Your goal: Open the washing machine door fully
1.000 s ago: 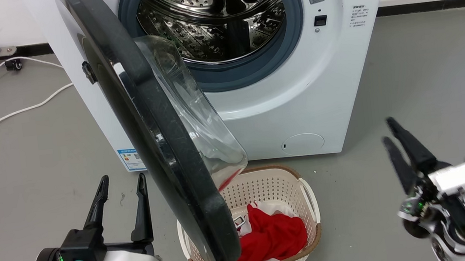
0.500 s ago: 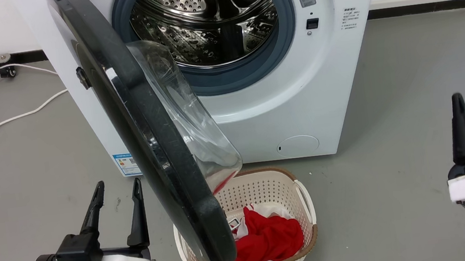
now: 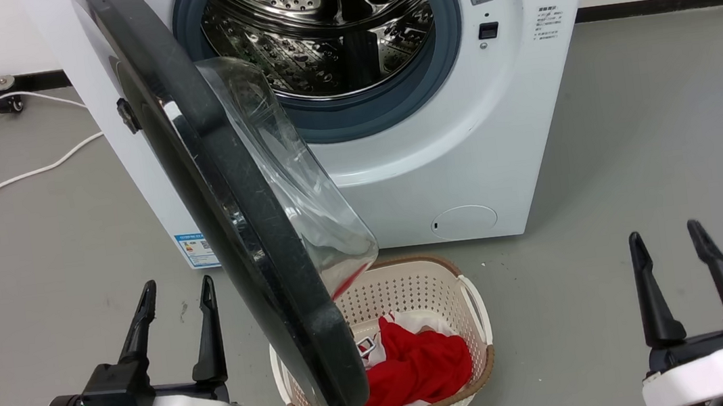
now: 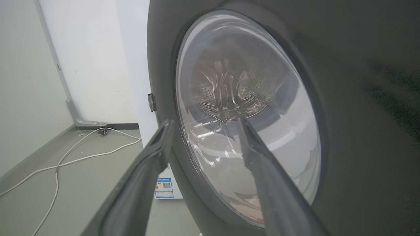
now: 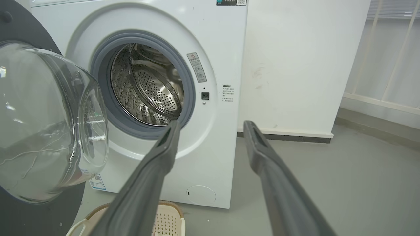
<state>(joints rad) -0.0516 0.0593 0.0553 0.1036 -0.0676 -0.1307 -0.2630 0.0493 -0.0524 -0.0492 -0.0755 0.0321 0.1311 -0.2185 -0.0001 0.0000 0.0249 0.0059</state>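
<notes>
The washing machine door [image 3: 231,197], a black disc with a bulging clear glass bowl, stands swung out from the white washing machine [image 3: 437,153], roughly edge-on to the head view, hinged on the left. The steel drum [image 3: 321,24] lies exposed. In the left wrist view the door's outer face [image 4: 344,98] looms close, its glass centre just beyond the fingers. My left gripper [image 3: 174,289] is open at the lower left, left of the door and apart from it. My right gripper [image 3: 664,233] is open at the lower right, holding nothing. The right wrist view shows the door's glass bowl [image 5: 49,124].
A cream basket [image 3: 476,312] with red cloth [image 3: 421,366] sits on the grey floor under the door's lower edge. A white cable [image 3: 11,178] trails across the floor at the left. A small round white flap [image 3: 466,222] marks the machine's lower front.
My right gripper has swung from a tilted pose down to the lower right, fingers now upright and spread. The camera shifted slightly. The door and left gripper hold their places.
</notes>
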